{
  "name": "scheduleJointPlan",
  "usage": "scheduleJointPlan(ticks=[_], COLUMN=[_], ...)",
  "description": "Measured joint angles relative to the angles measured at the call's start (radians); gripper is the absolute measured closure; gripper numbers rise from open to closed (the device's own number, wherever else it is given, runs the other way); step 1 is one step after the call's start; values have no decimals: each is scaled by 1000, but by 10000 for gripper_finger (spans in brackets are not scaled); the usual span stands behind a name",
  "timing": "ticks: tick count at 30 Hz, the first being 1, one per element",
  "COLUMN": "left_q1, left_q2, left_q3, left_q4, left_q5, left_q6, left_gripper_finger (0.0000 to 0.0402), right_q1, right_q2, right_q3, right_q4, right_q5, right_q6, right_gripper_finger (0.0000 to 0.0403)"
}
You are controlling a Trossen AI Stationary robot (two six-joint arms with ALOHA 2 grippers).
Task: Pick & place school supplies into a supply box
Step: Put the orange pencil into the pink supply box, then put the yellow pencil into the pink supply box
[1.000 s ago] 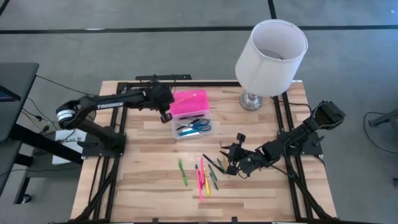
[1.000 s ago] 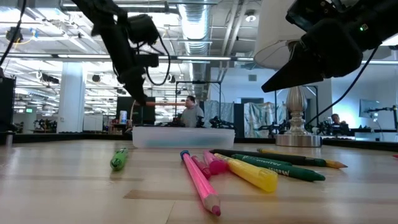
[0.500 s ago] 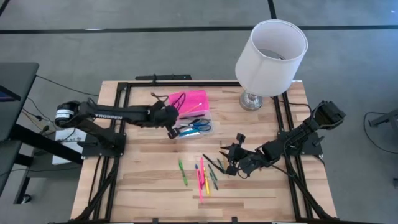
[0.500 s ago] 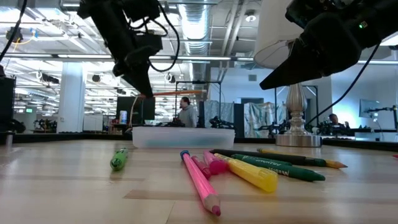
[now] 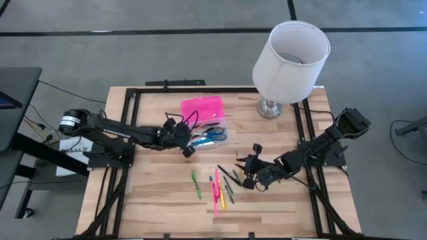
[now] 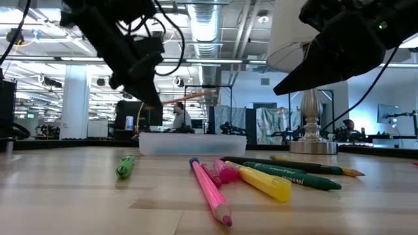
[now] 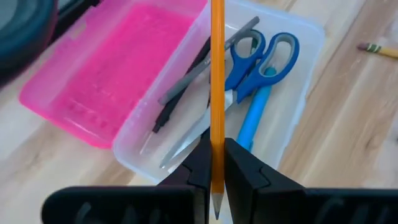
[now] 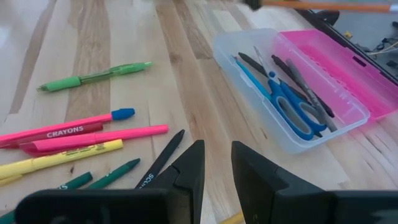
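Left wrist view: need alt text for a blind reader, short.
The left gripper is shut on a thin orange pencil, held above an open clear plastic pencil case on a light wooden table. Inside lie blue-handled scissors, a blue pen and dark pens; the hot-pink lid lies open alongside.

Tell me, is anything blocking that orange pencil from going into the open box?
Nothing visible does. The left gripper holds the orange pencil right above the clear box, whose pink lid lies flipped open to the side. Only the scissors and a few pens already lie inside.
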Motion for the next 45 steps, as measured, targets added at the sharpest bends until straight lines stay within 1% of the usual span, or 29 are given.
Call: scheduleJointPlan(ticks=[4, 6, 15, 19, 23, 27, 40, 45], left_q1=[-1, 2, 3, 25, 47, 53, 53, 35], left_q2=[14, 27, 127, 158, 180, 186, 185, 170], left_q3=[-47, -61, -60, -60, -60, -60, -60, -34], left_q4=[111, 129, 240, 237, 233, 234, 244, 258], left_q5=[20, 26, 35, 44, 81, 86, 84, 112], left_q6=[19, 33, 75, 78, 88, 103, 156, 253], left_gripper_finger=[386, 386, 386, 386, 386, 381, 328, 320], right_q1=[-15, -26, -52, -51, -52, -52, -52, -52], right_q2=[0, 0, 0, 0, 0, 0, 0, 0], right_q3=[0, 0, 0, 0, 0, 0, 0, 0], right_q4=[3, 9, 9, 7, 7, 5, 5, 6], right_q5=[0, 0, -3, -4, -5, -5, -5, -5], right_q6=[-4, -4, -4, -4, -4, -5, -5, -4], right_gripper_finger=[329, 329, 329, 329, 329, 329, 329, 329])
